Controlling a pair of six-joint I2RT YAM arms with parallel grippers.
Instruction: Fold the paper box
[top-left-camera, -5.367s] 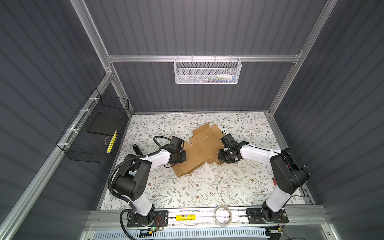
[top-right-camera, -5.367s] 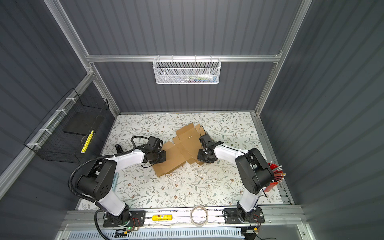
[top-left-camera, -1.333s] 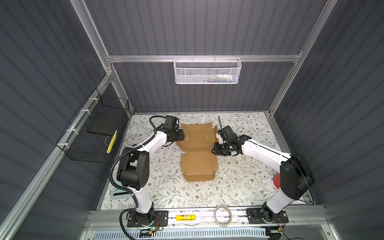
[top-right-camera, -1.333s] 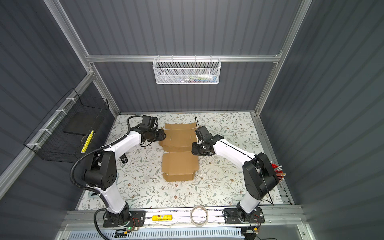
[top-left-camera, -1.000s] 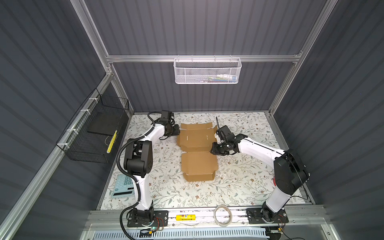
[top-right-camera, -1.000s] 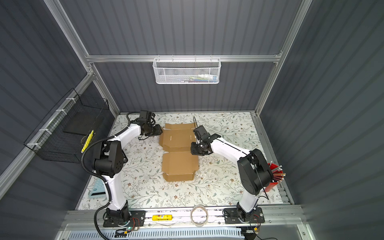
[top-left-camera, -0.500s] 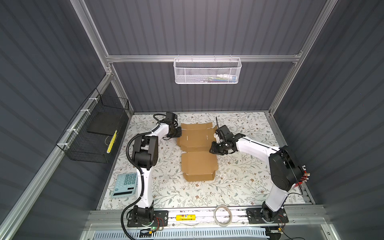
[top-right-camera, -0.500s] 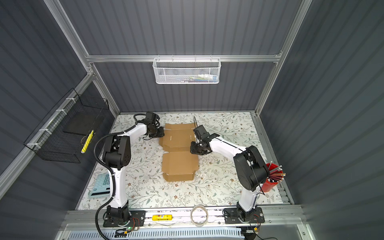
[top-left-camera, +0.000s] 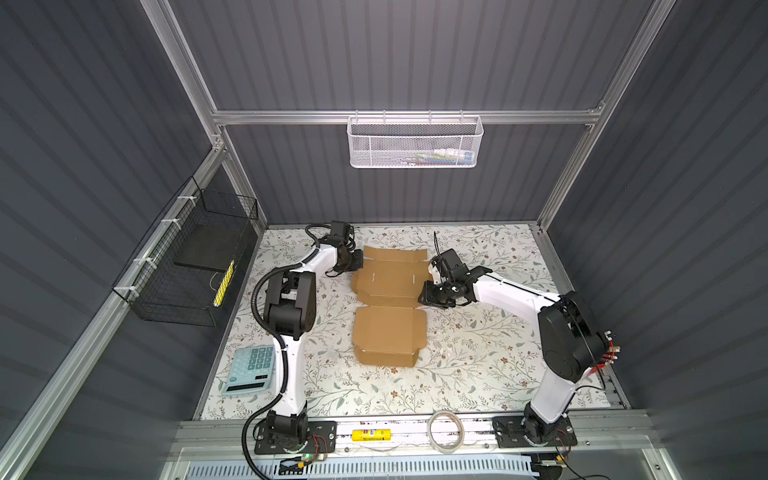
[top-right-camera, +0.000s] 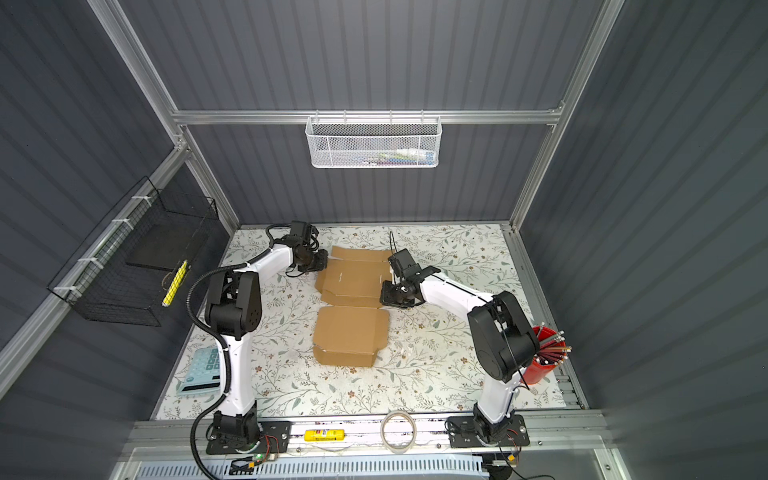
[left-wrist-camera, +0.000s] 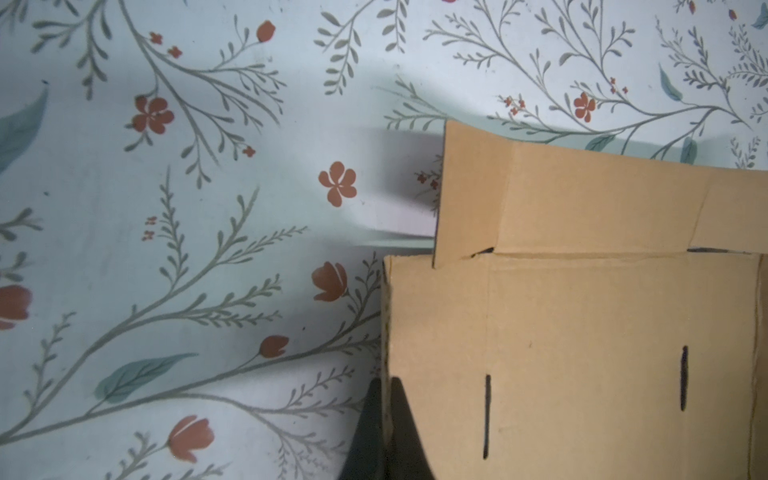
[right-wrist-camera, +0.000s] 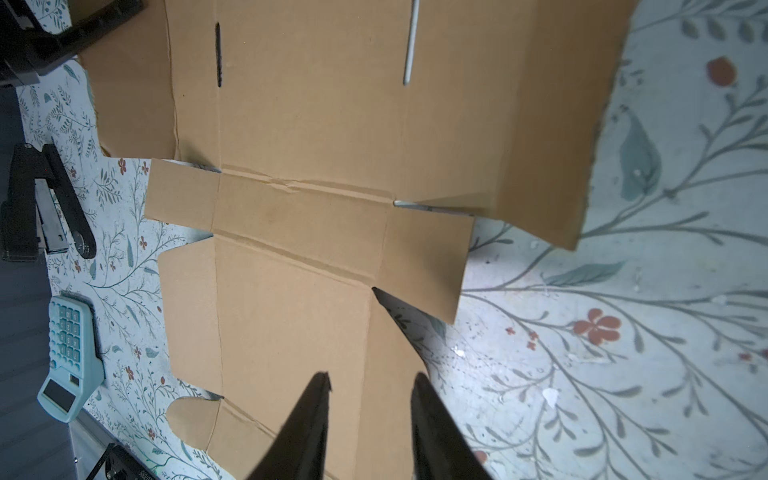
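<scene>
Brown cardboard, the paper box (top-left-camera: 388, 299) lies opened out in the middle of the flowered table (top-left-camera: 478, 353), reaching toward the far side. Its left claw (left-wrist-camera: 385, 386) is squeezed together on the box's far-left edge, beside one of the two slits. At the box's right edge sits the right claw (right-wrist-camera: 370, 376), tips apart over a side flap; whether they touch the cardboard is unclear. One calculator (top-left-camera: 250, 371) rests at the near left.
</scene>
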